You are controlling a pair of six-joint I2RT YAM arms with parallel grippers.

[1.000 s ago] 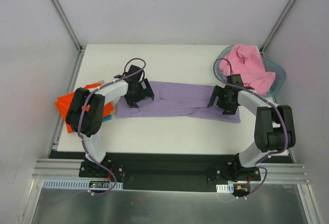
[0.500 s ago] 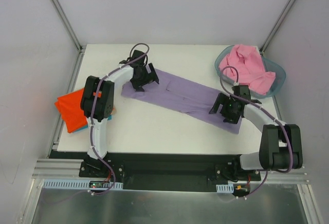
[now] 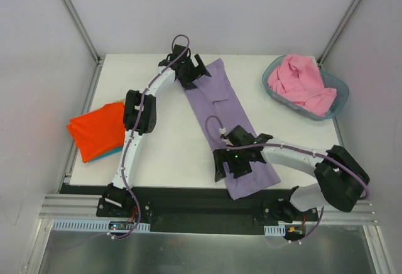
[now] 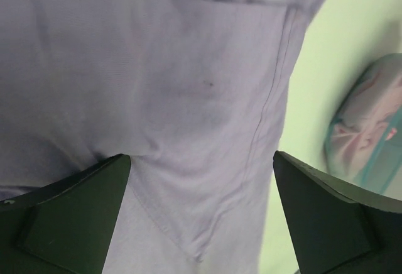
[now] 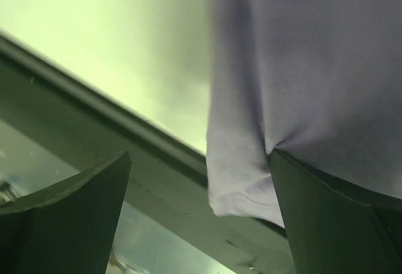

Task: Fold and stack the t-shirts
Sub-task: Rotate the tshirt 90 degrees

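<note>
Lavender t-shirt (image 3: 223, 104) lies under left pincer (image 3: 191, 68) and right pincer (image 3: 231, 169), both wide open, empty; pink t-shirt (image 3: 298, 82) fills basket (image 3: 340, 95).

A grey-blue basket (image 3: 340, 95) sits at the white table's (image 3: 169, 154) far-right corner.

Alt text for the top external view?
A lavender t-shirt, folded into a long strip, lies diagonally across the white table, its near end over the front edge. The open left pincer rests on its far end, the open right pincer on its near end.
</note>
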